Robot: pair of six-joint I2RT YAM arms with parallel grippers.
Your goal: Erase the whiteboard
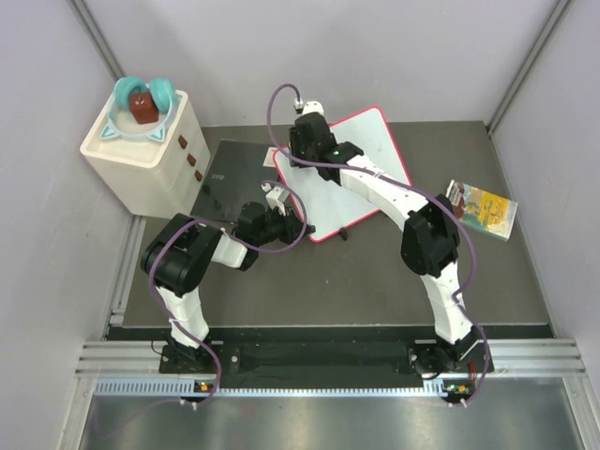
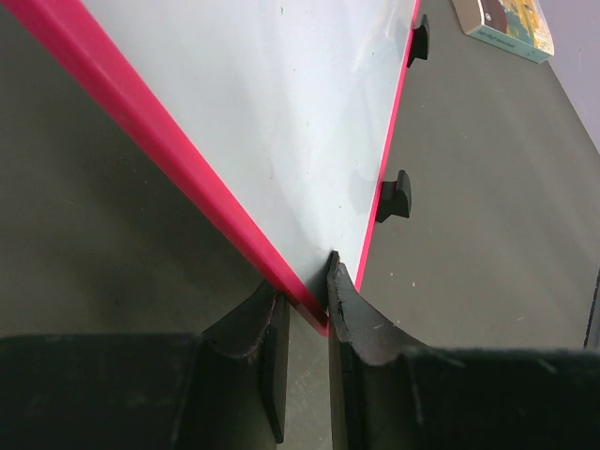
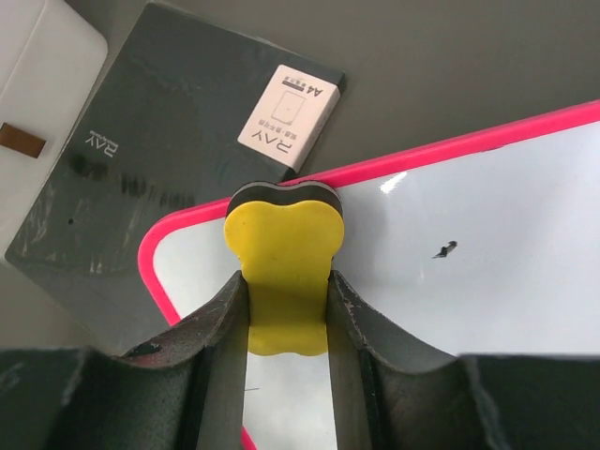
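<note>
The whiteboard (image 1: 380,141) with its pink-red frame lies tilted on the dark table, behind the arms. Its white face (image 3: 487,281) shows one small black mark (image 3: 444,248). My right gripper (image 1: 298,150) is shut on a yellow eraser (image 3: 284,253) with a dark pad, pressed on the board by its far-left rounded corner. My left gripper (image 2: 305,286) is shut on the whiteboard's near corner (image 2: 319,309), one finger on each side of the frame. Black feet (image 2: 394,197) stick out along the board's edge.
A dark grey slab (image 1: 230,178) with a white label (image 3: 289,103) lies left of the board, partly under it. A white drawer unit (image 1: 145,150) with teal cat-ear headphones on top stands at the far left. A colourful book (image 1: 481,208) lies to the right.
</note>
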